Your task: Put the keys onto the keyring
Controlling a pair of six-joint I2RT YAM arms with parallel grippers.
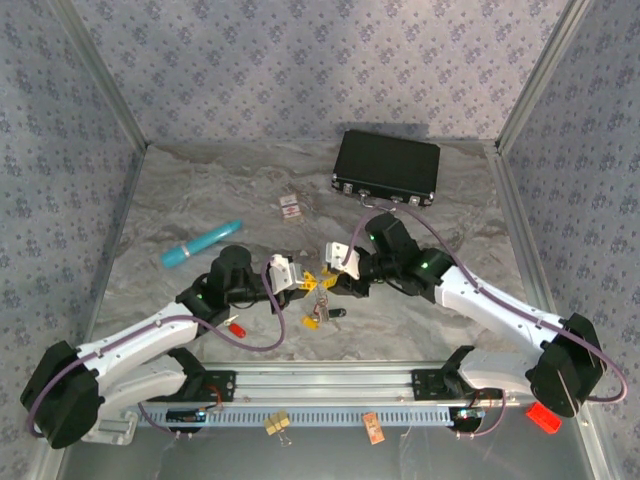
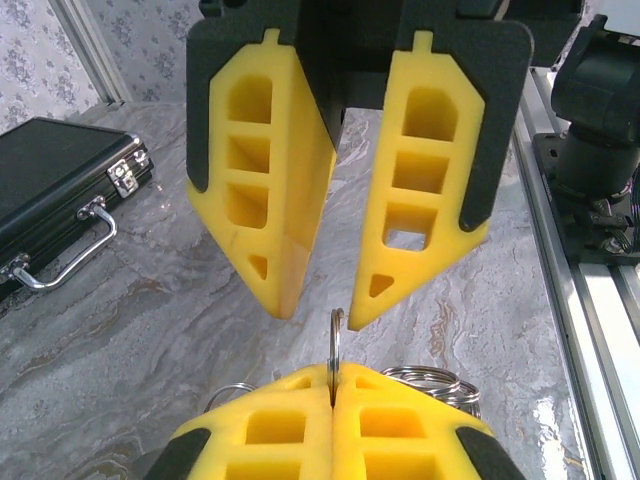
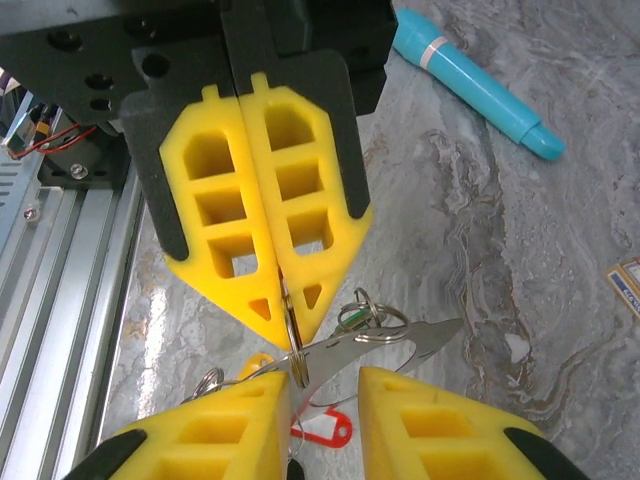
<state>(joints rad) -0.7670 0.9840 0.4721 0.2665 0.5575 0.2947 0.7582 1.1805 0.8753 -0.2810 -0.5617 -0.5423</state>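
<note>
Bright, even overhead light; soft shadows; faint glare on table (image 2: pixel 556 408); sharp.

A back wall (image 1: pixel 320 60), a left wall (image 1: pixel 50 150) and a right wall (image 1: pixel 600 120) close the space on three sides, all covered in the same pale blue-grey material with a small repeating flower pattern. Slanting metal posts, one on the left (image 1: pixel 100 75) and one on the right (image 1: pixel 540 75), mark the corners. The table (image 1: pixel 250 180) has a grey marbled top with brownish veins. A silvery metal rail (image 1: pixel 330 380) runs along its near edge. The light is soft and even, leaving a pale sheen on the tabletop beside the rail
</note>
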